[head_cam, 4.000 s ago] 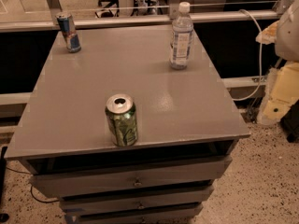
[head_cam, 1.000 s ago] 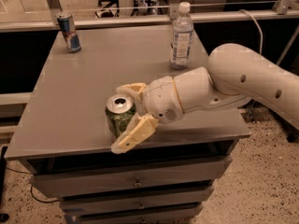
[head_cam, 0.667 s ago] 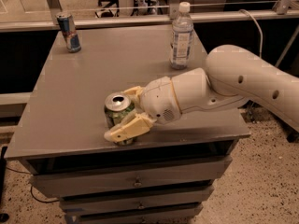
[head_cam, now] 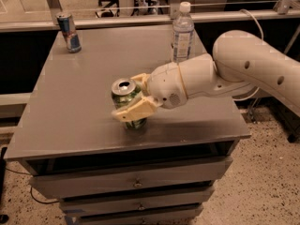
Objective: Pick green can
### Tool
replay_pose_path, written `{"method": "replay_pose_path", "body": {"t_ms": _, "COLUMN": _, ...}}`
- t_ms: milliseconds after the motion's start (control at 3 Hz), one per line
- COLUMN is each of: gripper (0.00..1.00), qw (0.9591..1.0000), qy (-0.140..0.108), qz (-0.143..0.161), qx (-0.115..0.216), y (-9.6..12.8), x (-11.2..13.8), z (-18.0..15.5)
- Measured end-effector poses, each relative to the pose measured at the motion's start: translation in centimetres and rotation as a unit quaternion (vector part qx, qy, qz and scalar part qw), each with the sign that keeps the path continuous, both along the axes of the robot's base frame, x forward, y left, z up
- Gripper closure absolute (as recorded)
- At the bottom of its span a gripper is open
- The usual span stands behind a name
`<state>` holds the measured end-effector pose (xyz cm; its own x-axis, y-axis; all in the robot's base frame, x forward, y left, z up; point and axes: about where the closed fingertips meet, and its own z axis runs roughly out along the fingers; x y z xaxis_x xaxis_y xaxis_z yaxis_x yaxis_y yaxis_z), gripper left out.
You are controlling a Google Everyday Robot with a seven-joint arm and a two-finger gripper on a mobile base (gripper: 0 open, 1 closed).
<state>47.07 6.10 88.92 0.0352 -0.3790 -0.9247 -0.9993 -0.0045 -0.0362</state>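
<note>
The cream two-finger hand (head_cam: 127, 97) grips the green aluminium drink can (head_cam: 123, 94), one finger across its front, the other behind the silver rim! The can leans a little, near the front edge of the grey counter (head_cam: 70, 111). A slim blue-and-silver can (head_cam: 68, 32) and a clear plastic bottle (head_cam: 183, 32) stand well back.

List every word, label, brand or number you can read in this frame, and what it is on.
No text is legible anywhere.
green can: only pale swirly markings, partly hidden by the gripper, which is shut on it near the front of the table.
blue-and-silver can: a red mark, no readable letters.
water bottle: label too blurred to read.
</note>
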Motion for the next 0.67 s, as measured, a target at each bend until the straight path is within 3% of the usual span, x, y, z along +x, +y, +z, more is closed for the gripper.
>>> {"method": "replay_pose_path", "body": {"t_ms": 333, "gripper": 1.00, "qw": 0.9995, "qy": -0.017, "qz": -0.027, "qx": 0.005, "y": -1.9, "x": 3.1, "z": 3.5}}
{"method": "replay_pose_path", "body": {"t_ms": 667, "gripper": 1.00, "qw": 0.9991, "qy": -0.027, "qz": -0.033, "qx": 0.009, "y": -2.2, "x": 3.7, "z": 4.6}}
